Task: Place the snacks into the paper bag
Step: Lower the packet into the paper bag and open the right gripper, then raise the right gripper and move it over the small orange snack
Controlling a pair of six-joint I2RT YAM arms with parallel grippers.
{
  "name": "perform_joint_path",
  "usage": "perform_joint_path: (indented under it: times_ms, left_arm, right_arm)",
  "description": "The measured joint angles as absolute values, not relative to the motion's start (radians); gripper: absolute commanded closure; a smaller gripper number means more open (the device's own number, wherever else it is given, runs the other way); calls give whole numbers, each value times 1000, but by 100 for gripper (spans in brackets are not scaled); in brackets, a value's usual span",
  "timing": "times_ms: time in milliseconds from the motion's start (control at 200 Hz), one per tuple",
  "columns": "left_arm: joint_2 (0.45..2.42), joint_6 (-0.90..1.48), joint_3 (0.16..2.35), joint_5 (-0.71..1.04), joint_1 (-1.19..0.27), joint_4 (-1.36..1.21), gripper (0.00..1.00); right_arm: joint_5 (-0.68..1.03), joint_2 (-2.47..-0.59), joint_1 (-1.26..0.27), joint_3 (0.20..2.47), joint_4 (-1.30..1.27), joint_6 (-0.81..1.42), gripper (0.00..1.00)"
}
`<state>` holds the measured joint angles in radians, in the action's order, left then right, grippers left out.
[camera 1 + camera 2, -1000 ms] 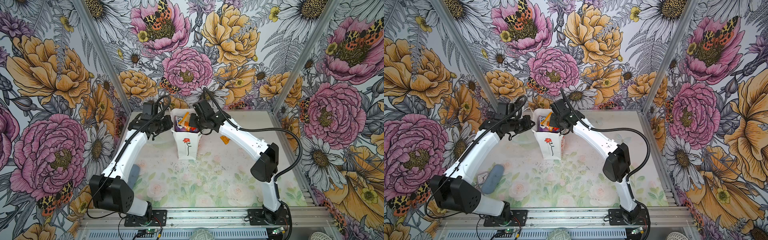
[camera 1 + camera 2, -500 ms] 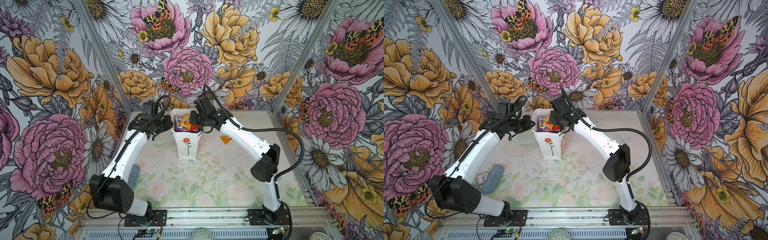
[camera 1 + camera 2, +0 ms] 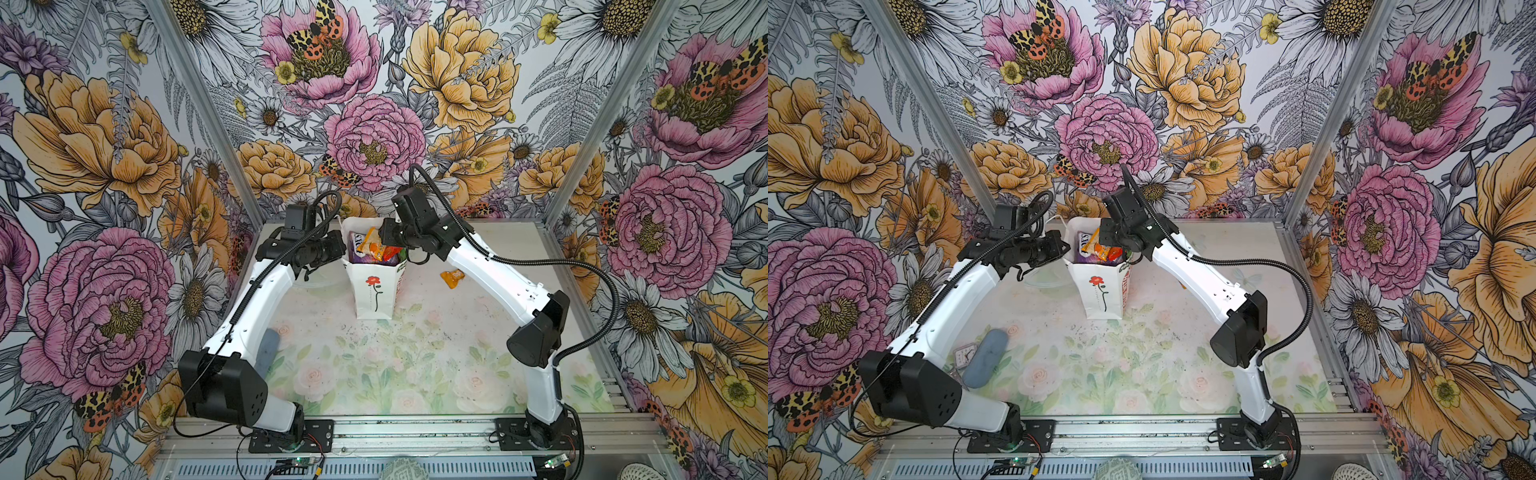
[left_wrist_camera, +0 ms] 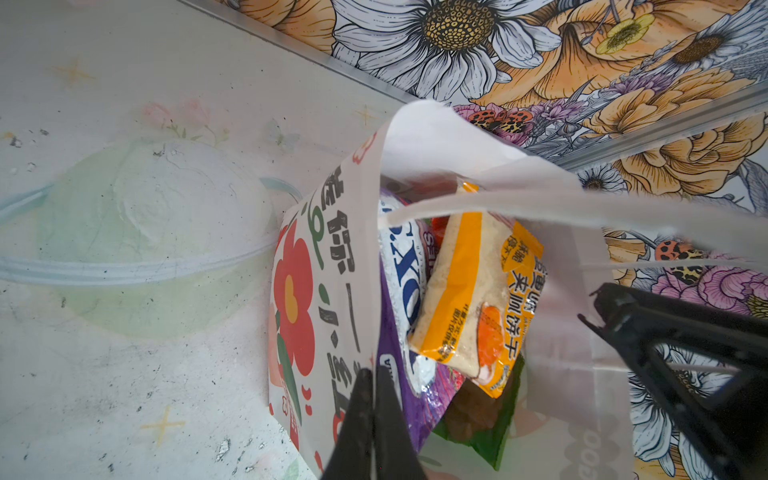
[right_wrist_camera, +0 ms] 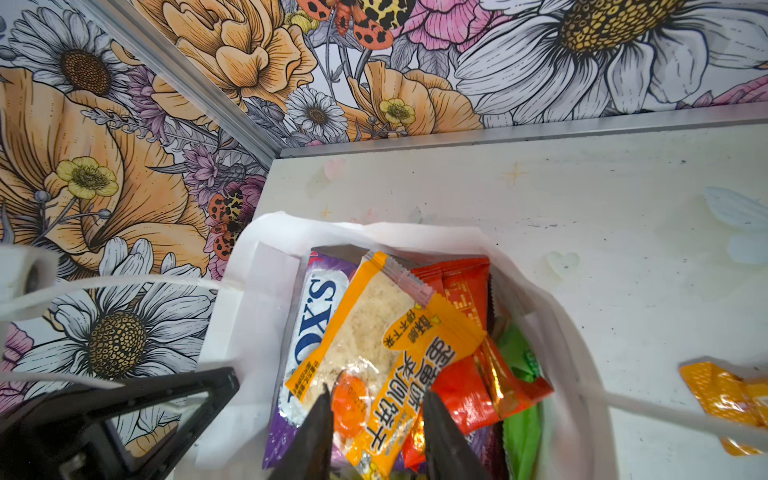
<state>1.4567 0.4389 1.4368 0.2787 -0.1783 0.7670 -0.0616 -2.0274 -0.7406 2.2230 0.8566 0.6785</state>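
Left wrist view first: my left pincer point(image 4: 374, 374) is together, nipped on the side wall of the paper bag point(image 4: 332, 266) near its rim. It hasn't budged over the last second, so the mouth is being kept wide for me. The bag stands upright toward the back of the bench point(image 3: 415, 374), between the two arms in both top views.

Across to the bag's mouth, and there's the change. The orange-yellow packet point(image 5: 374, 345) that came in with the right arm now lies on top of the pile. It leans on the purple packet point(image 5: 332, 266), with the red packet point(image 5: 461, 291) and green packet point(image 5: 519, 415) alongside.

The right pincer point(image 5: 376, 392) was pressed together a second ago. Now its jaws stand apart, one either side of that packet's lower end, right over the mouth. I read that as a release: the packet looks to be resting on the heap, though I can't tell whether a pad is brushing it. Another snack in, then.

Further right, one small orange packet point(image 5: 723, 395) lies out on the bench near the bag, so we're not done. My call: lift the right arm clear of the cord handle point(image 5: 665, 415), then go for that one.
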Motion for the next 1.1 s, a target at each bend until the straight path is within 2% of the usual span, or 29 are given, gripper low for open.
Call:
perform_joint_path:
  times_ms: [490,791,1096]
  left_arm:
    - [1457,439,1436,279,-177,767,97]
    - [1457,439,1435,279,-173,769,97]
    - [1456,439,1434,279,-173,768,96]
  right_arm:
    - [-14,-1827,-757,2202,855,569,47]
    - [-110,-1583,-693,1988,852,521,44]
    - [-164,-1452,-591,1739,830,524,44]
